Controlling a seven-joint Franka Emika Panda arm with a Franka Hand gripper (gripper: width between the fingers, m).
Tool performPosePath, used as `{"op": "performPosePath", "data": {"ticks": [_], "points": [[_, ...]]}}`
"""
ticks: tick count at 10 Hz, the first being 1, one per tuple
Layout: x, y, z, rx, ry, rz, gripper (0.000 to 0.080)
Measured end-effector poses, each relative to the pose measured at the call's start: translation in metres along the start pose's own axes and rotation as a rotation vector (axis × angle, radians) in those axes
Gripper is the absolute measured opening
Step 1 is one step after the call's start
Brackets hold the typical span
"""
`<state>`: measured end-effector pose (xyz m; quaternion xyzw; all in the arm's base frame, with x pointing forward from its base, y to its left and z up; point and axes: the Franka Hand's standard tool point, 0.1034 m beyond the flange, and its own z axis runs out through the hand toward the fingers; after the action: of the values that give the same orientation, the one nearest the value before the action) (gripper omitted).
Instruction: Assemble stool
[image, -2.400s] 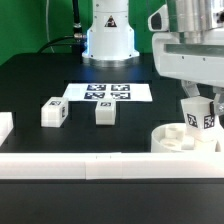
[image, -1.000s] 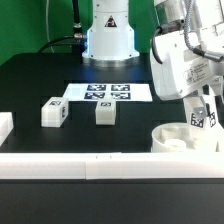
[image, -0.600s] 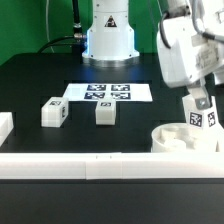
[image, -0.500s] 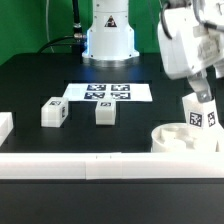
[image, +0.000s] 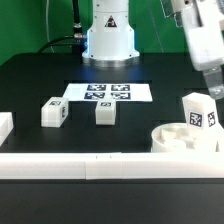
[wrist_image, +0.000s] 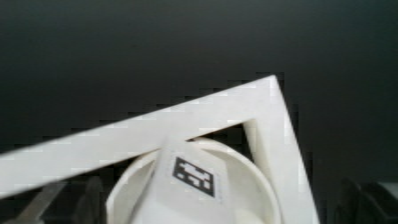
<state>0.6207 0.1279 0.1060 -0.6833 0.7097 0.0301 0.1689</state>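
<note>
— Where is the gripper (image: 212, 87)?
— At two o'clock in the exterior view, above the stool. I cannot tell whether its jaws are apart.
— And the stool?
— The round, rimmed white seat (image: 170, 142) sits at four o'clock with a blocky tagged leg (image: 199, 113) upright in it. A loose leg (image: 104, 113) and a second loose leg (image: 54, 112) lie well apart toward nine o'clock.

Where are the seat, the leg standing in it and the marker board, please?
Seat (image: 161, 141): exterior view, on its rim at that view's left.
Leg (image: 199, 112): exterior view, on the middle of its body.
Marker board (image: 108, 92): exterior view, on its middle.
</note>
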Motion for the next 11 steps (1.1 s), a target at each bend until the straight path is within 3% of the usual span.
{"op": "performPosePath", "data": {"ticks": [3, 7, 8, 9, 11], "points": [[-0.003, -0.012, -0.011, -0.014, -0.004, -0.385, 0.0649], [-0.002, -0.011, -0.009, -0.017, -0.004, -0.644, 0.0649], [-0.003, -0.009, -0.009, -0.040, 0.000, -0.766, 0.0649], [-0.008, -0.009, -0.010, -0.092, 0.008, -0.942, 0.0649], [-0.017, -0.013, -0.012, -0.141, -0.001, -1.155, 0.0649]]}}
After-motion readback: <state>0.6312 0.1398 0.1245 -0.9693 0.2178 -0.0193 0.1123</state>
